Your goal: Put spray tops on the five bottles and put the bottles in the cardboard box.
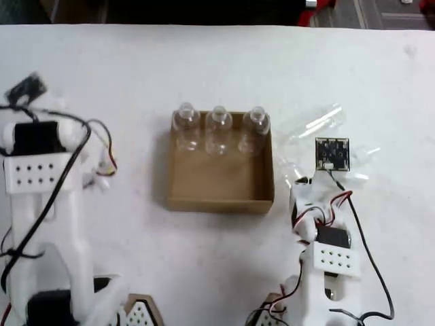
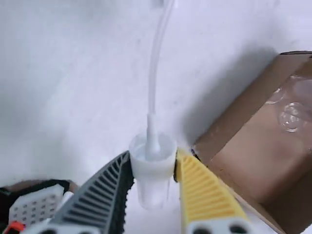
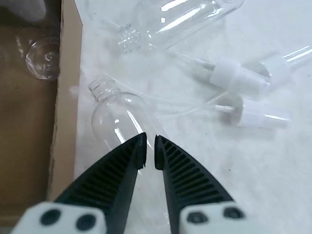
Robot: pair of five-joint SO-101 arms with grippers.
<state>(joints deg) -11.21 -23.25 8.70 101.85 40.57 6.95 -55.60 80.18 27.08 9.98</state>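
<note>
Robotics lab or workshop — white-covered table, exposed wiring, bare circuit board

Bright, even light thrown from above on the table, white surface nearly washed out, soft grey shadow cast beside the cardboard box, white spray top barely separated from the pale ground, glare streaks carried on 2 lying bottles.

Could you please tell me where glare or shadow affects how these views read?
High view: the loose clear bottles beside the cardboard box show as faint glints on the table. Left wrist view: the box throws a shadow beside the spray top. Right wrist view: bright streaks run along the nearer bottle and the farther bottle.
</note>
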